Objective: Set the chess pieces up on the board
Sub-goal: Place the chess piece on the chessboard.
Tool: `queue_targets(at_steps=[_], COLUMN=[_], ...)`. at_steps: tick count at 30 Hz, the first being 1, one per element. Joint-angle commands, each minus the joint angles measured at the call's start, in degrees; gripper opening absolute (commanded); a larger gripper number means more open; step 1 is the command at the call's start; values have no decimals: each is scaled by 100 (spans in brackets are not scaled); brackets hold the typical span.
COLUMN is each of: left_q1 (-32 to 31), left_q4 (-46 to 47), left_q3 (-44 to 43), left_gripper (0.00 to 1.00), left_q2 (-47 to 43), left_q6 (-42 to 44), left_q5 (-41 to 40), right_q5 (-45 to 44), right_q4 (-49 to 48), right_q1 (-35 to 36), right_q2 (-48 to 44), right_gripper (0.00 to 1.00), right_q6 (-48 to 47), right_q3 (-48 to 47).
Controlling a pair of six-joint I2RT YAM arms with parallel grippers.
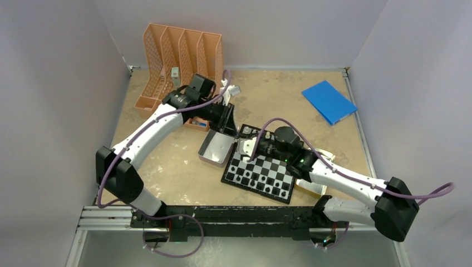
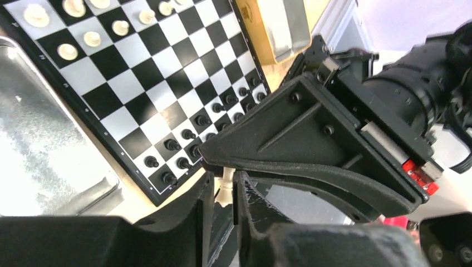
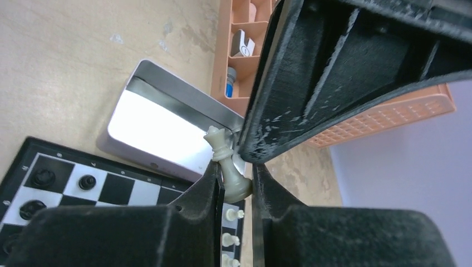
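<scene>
Two grippers meet on one little chess piece. The right gripper (image 3: 234,179) has its fingers pressed on the fat bottom of a white piece (image 3: 229,167) with a crown on top. The left gripper (image 2: 222,182) is nearly closed too, with something pale pinched between its tips. I think it is the same white piece, held from the other end. So the piece is up in the air, passed from one arm to the other, and not on any square yet.

Just below them is the board (image 2: 139,83), lying on the table next to a shiny tin (image 3: 156,128). The black pieces (image 2: 183,147) stand in two rows along one edge, and that side looks about done, though a gripper hides some of it. More white pieces (image 2: 92,39) stand at the other edge. The picture cuts off part of that side, so I cannot tell how many squares there are bare.

Most of the job looks done. The held piece has to go down on the white side. Maybe a few more follow.
</scene>
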State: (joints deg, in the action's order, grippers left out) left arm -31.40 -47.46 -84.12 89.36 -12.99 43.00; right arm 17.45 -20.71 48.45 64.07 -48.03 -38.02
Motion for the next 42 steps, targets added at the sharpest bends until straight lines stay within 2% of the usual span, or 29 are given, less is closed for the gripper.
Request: queue_targets(at_steps=[1,3,6,10,17,21,26,32,42], left_q1=[333,556,664,674,670,670,673,671,670], left_q4=[853,1343,1715,1660,1845,1908,2294,2470,2604], left_q3=[-126,98,260,264,325,366,468,431,456], left_gripper=[25,32,37,39,47,49,44,44,20], left_q2=[-637,-977,-1348,-1476,-1302,-1118,-986,-937,-776], left_q6=[-509,-721,-813,-771,-751,-755,-992,-1118,-1197], left_q5=[-268,-200,-266,-443,377,581,794,630,648], right_q5=[-353,-328,-593,-1609,-2020,-2140,-2176,-2185,-2128], right_q4=[-979,-1564,-2452,-2531,-3049,-3115,-3056,-2884,-2769], right_q1=[67,66,64,66,68,66,67,65,66], right_q2=[1,-66,-99,94,196,295,311,283,421], right_gripper=[0,0,0,0,0,0,0,0,0], right_q6=[1425,2153,3399,4967,6192,6209,6153,6020,5991], right_q3=[-140,-56,90,-155,-19,-90,-132,-144,-232])
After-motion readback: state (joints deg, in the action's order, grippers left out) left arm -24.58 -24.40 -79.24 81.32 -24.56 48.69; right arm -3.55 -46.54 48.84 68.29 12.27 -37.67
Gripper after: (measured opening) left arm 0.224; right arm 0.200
